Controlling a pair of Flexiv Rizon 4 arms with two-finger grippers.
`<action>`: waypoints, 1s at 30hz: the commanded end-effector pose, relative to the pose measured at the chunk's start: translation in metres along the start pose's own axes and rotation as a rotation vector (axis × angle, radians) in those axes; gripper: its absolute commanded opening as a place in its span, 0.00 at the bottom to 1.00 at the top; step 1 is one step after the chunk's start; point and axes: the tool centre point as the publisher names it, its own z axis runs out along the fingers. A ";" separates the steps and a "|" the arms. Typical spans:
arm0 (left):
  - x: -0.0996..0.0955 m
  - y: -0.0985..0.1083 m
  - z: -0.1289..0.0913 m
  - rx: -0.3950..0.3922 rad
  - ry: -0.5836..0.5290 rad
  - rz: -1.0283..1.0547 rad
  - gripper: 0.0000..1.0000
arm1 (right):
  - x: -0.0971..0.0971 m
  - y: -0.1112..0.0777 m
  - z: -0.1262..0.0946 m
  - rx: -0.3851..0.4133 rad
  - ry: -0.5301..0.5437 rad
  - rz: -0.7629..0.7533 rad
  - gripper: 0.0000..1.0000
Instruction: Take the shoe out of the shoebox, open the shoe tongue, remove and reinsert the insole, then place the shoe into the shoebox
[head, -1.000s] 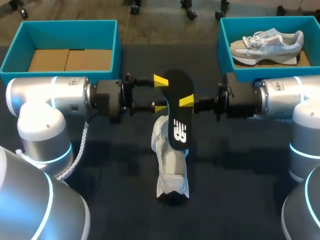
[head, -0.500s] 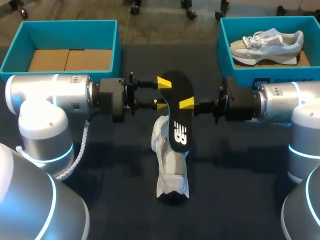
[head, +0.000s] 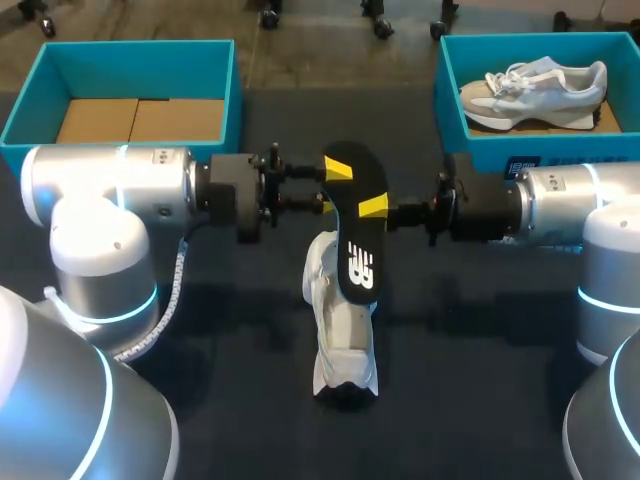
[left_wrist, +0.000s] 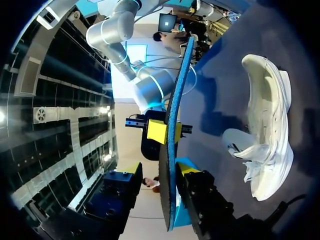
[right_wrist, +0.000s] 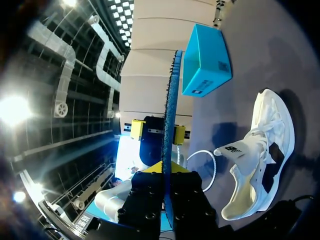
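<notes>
While a teal shoebox (head: 30, 125) with a cardboard floor sat at the far left of the tabletop (head: 480, 340), the left claw (head: 331, 188) stood open, its yellow tips on either side of the black insole (head: 355, 240) without pinching it. That insole hung in the air above the white shoe (head: 338, 330), which lay on the tabletop with its tongue folded out. From the other side, the right claw (head: 372, 206) was clamped on the insole. Farther right, a second shoebox (head: 450, 115) held another shoe (head: 535, 90).

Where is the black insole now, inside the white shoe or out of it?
Out. The right gripper holds the insole in the air, apart from the white shoe lying below it.
</notes>
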 end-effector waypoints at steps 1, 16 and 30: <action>0.001 -0.005 0.006 -0.019 -0.002 0.001 0.38 | -0.001 0.000 0.002 -0.001 -0.002 0.000 0.00; 0.006 -0.002 0.013 -0.016 -0.003 -0.010 0.00 | -0.001 0.000 0.002 -0.001 -0.002 0.000 0.00; 0.006 -0.012 -0.008 -0.013 0.019 -0.038 0.00 | 0.017 -0.008 -0.019 0.051 -0.172 -0.146 1.00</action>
